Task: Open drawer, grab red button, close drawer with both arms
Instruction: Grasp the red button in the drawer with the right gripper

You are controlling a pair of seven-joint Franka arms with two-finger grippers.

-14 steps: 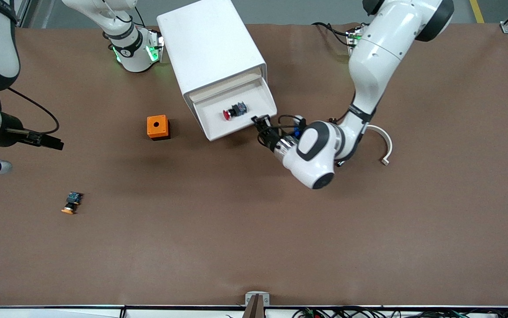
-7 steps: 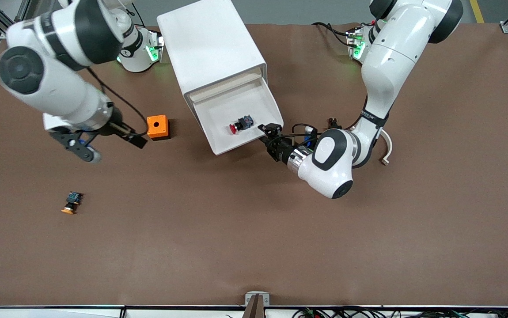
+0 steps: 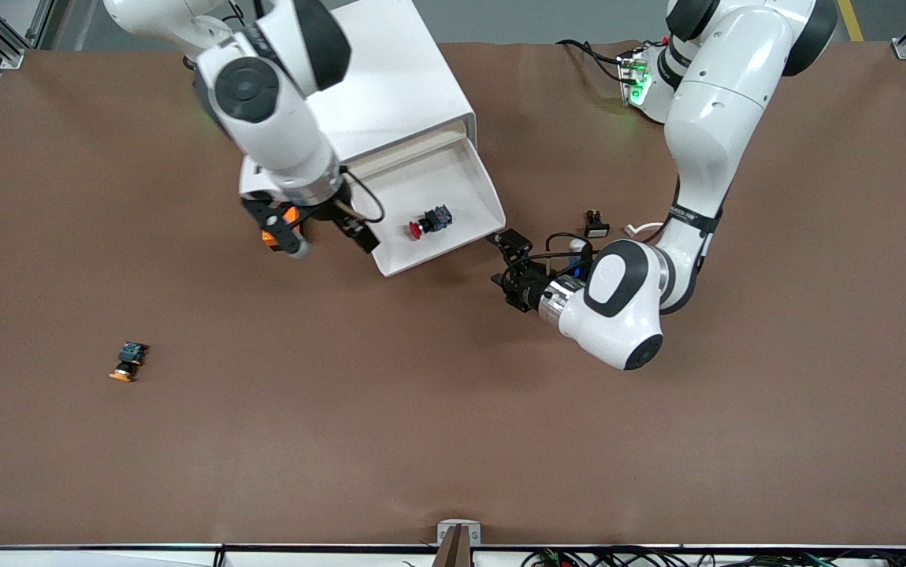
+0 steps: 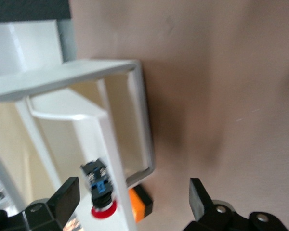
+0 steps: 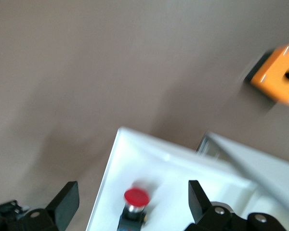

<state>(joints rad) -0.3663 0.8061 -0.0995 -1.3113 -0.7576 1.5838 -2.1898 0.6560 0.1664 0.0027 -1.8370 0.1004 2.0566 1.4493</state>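
The white cabinet has its drawer pulled open. The red-capped button lies on its side on the drawer floor. My right gripper hangs open and empty over the drawer's corner at the right arm's end. In the right wrist view the button shows between the spread fingers of this gripper. My left gripper is open and empty, low beside the drawer's front corner at the left arm's end, apart from it. The left wrist view shows this gripper, the button and the drawer wall.
An orange cube with a hole stands beside the drawer, mostly hidden under the right arm in the front view. An orange-capped button lies nearer the front camera toward the right arm's end. A small black part and a white curved piece lie by the left arm.
The right arm has swung in from its end of the table to over the drawer. The left gripper pulled the drawer farther out, then let go and drew back from its front.
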